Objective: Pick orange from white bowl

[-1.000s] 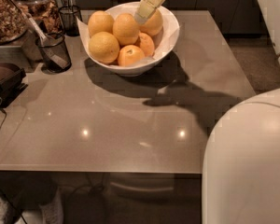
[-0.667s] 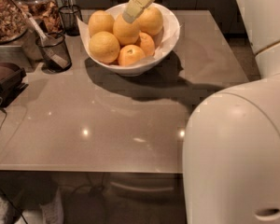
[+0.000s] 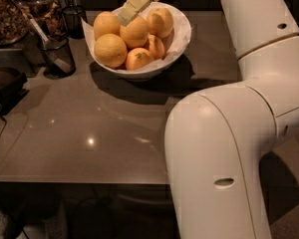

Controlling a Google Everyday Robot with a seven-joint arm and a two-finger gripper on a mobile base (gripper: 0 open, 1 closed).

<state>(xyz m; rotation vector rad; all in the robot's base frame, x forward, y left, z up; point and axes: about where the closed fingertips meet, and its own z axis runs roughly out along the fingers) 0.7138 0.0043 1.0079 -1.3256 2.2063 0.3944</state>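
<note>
The white bowl [image 3: 183, 33] stands at the back of the grey table [image 3: 89, 128]. It holds several large pale oranges, such as one at the rear left [image 3: 106, 24], one at the front left [image 3: 109, 50] and one at the rear right [image 3: 160, 21]. Two smaller reddish fruits [image 3: 138, 59] lie at the bowl's front. My gripper [image 3: 129, 10] reaches down from the top edge, its tip just over the middle orange [image 3: 136, 33]. Whether it touches that fruit is not clear.
A black mesh cup [image 3: 57, 54] with a utensil stands left of the bowl, and another [image 3: 73, 19] is behind it. Clear jars of brown food [image 3: 7, 14] and a dark object [image 3: 5, 89] sit at far left. My white arm [image 3: 229, 133] covers the table's right side.
The gripper has swung left across the bowl, from above the rear right orange to above the middle one. The arm now fills more of the right side.
</note>
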